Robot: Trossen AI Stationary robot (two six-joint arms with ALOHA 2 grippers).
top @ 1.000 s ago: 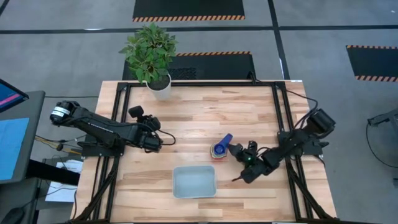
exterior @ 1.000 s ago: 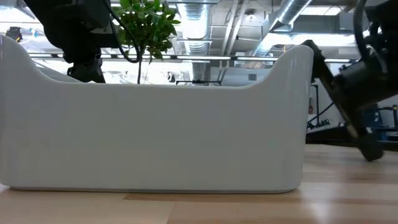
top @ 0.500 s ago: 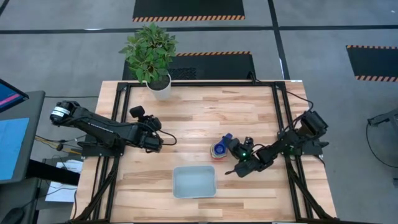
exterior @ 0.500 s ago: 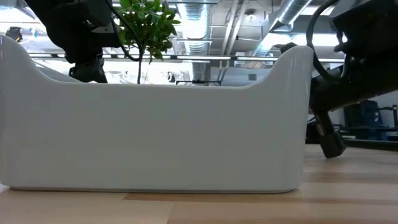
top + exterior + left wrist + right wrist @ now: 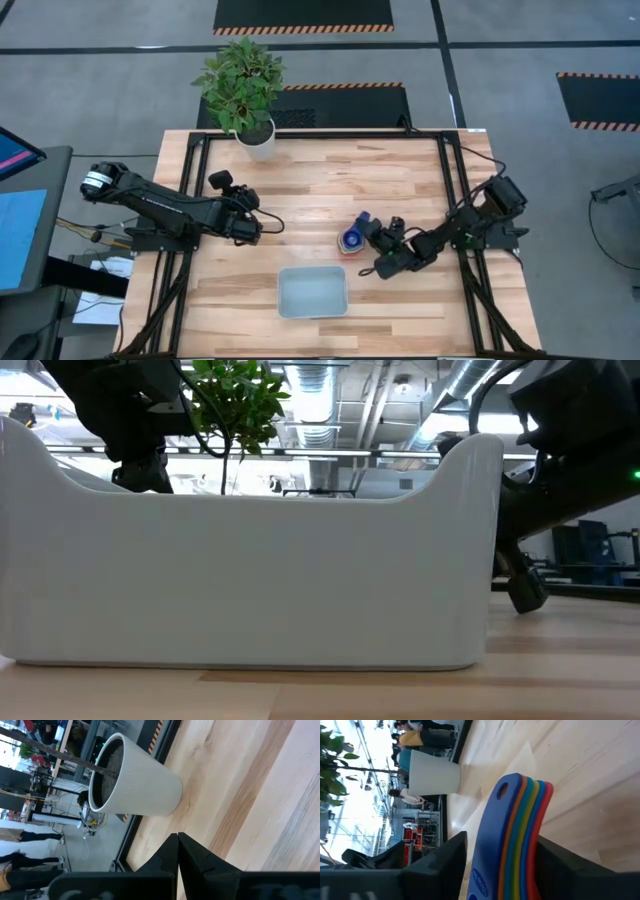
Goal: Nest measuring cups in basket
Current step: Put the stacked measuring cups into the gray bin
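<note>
Wooden table [image 5: 400, 170] lies bare around stacked cups [image 5: 352, 238].

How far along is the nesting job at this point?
Done: the measuring cups already sit nested in one stack on the table, handles lined up. In hand: the right tool straddles the stacked handles, fingers either side, not yet clamped. Left: lift the stack into the basket, which holds nothing. The left tool waits shut near the plant pot.

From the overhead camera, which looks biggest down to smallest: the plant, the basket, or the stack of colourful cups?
1. The plant, leaves and pot together, covers the most area.
2. The basket comes close behind the plant.
3. The stack of cups is clearly the smallest.
</note>
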